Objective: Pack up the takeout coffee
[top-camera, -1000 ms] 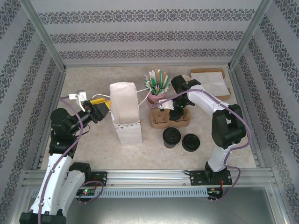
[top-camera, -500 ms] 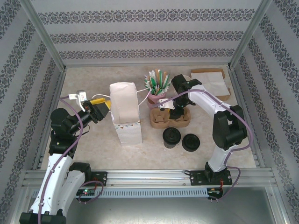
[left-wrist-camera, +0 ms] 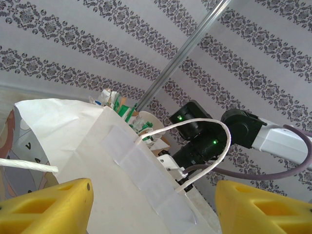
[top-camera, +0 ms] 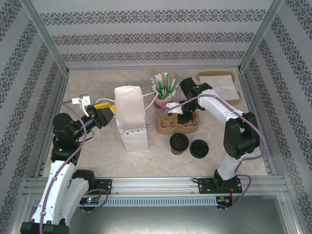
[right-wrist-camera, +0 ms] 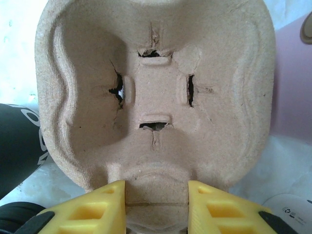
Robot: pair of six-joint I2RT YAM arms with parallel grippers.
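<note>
Where the takeout coffee (top-camera: 179, 143) stands: upright on the worktop (top-camera: 97, 156) with its black lid on, just in front of the cup carrier (top-camera: 170, 127) and clear of it, in none of its wells.
Black lids (top-camera: 199, 148): a low stack just right of the coffee; whether the two touch cannot be told.
Cup carrier: brown moulded pulp near the middle of the worktop, between the paper bag (top-camera: 131, 119) and the right arm. In the right wrist view one well shows its bare floor with four torn slits. The carrier rests on the worktop.
Right end effector (right-wrist-camera: 156, 195): over the carrier's right half, its yellow fingers drawn in on either side of the rim wall, both inner faces against the pulp, so it has hold of the carrier.
Left end effector (left-wrist-camera: 153, 190): just left of the bag, fingers spread wide and gripping nothing; the bag's folded top and white cord handle (left-wrist-camera: 214, 141) lie between them.
Paper bag: white, upright, left of the carrier.
Pink cup (top-camera: 163, 103): just behind the carrier, holding green and white sticks.
Brown paper (top-camera: 219, 85): flat at the far right corner, well apart from the coffee.
</note>
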